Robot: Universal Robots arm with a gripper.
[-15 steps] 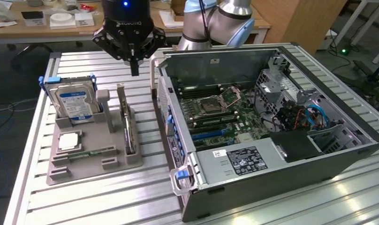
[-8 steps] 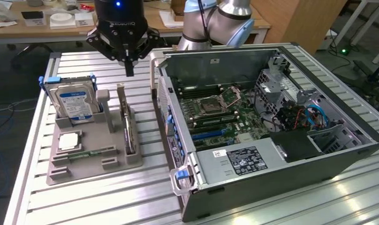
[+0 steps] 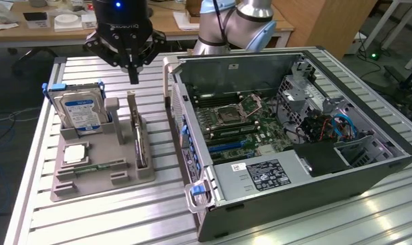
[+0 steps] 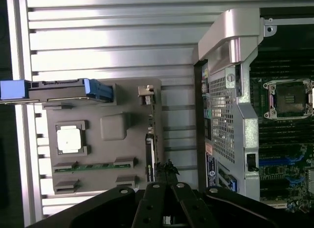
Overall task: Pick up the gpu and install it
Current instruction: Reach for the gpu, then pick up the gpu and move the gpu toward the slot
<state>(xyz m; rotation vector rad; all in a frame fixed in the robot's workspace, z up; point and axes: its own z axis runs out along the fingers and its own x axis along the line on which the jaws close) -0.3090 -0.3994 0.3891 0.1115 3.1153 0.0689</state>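
exterior view: shows the gpu [image 3: 137, 138] standing on its long edge in a slot of the grey parts holder [image 3: 124, 176], on the slatted table [image 3: 104, 214], to the exterior view's left of the open computer case [image 3: 369, 168]. places it just beside the blue-labelled hard drive [image 3: 80, 113], with a cpu [image 3: 75, 153] lying flat and a memory stick [image 3: 97, 167] standing on its long edge in the same holder. reads as a light, stiff but fragile card, thin enough to crack under a hard squeeze and probably smooth on its faces. suggests a pinch across the bare upper edge, about midway along, for a straight lift out of the slot. finds the gripper [image 3: 133, 77] hanging above the far end of the card, apart from it, fingers pressed together, holding nothing and touching nothing. leaves the motherboard [image 3: 236, 122] in the case bare.

wrist view: looks down on the card edge-on, a dark sliver with its silver bracket [image 4: 145, 90] at one end. catches the pinched fingertips over the other end of that sliver, with nothing between them. takes in the hard drive on edge, the cpu and the memory stick in their pockets, and the case wall alongside the holder.
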